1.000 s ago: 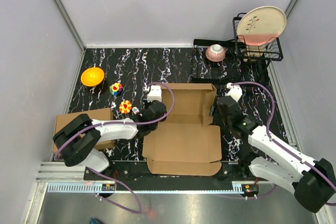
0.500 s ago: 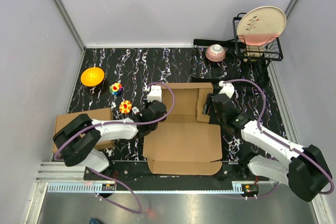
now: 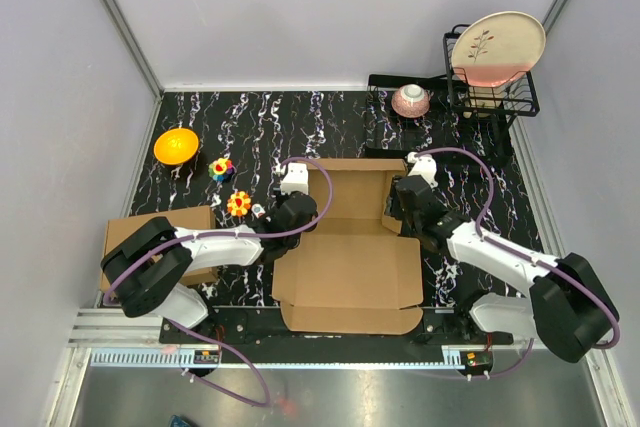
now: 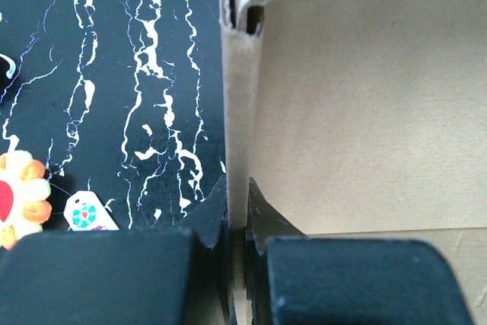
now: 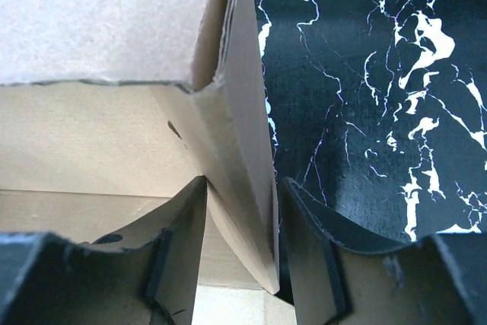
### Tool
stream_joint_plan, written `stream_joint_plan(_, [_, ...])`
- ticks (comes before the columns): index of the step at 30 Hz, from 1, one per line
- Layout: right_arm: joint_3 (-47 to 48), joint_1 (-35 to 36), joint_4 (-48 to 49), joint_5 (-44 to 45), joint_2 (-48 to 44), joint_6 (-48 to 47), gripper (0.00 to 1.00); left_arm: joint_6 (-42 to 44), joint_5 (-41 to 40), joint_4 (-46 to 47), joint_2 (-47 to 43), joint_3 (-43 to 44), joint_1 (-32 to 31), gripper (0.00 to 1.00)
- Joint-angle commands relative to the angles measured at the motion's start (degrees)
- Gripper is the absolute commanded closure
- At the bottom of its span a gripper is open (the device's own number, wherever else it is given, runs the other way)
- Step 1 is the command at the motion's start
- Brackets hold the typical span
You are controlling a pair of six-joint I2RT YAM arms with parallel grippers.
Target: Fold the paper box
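- The paper box (image 3: pixel 350 267) lies in the middle of the table (image 3: pixel 250 127) between the two arms. Its broad near panel is flat and its far half is taking the shape of a tray.
- The right gripper (image 5: pixel 242 195) has swung in leftward from the bare table to the right side wall (image 5: pixel 243 112). A second ago that wall leaned outward; now it stands nearly upright.
- Its jaws are parted and straddle that wall, one finger inside the box and one outside. No firm pinch shows.
- The left gripper (image 4: pixel 237 203) has not moved. It stays closed on the left side wall (image 4: pixel 240 112), keeping it upright.
- With both side walls up, the tray looks nearly formed. Tucking the tabs and folding the near panel over seem to remain.
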Motion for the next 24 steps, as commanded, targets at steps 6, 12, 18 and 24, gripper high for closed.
stream_joint_plan(6, [0.72,-0.55,4.22,3.01,2.09,-2.42,0.59,2.02,1.93,-2.26,-0.66,-1.41,-0.57,1.0])
stream_joint_plan(12, [1.42,-0.46,4.23,4.42,3.67,-3.65,0.81,1.76,2.02,-2.52,-1.01,-1.23,-0.66,1.0])
stream_joint_plan(18, [2.38,-0.46,3.96,5.74,5.43,-4.18,0.73,1.67,1.93,-3.31,-1.54,-1.15,-0.66,1.0])
stream_joint_plan(24, [5.46,-0.55,1.41,8.02,9.29,-4.09,0.89,1.32,1.85,-4.63,-2.15,-0.7,-0.75,1.0])
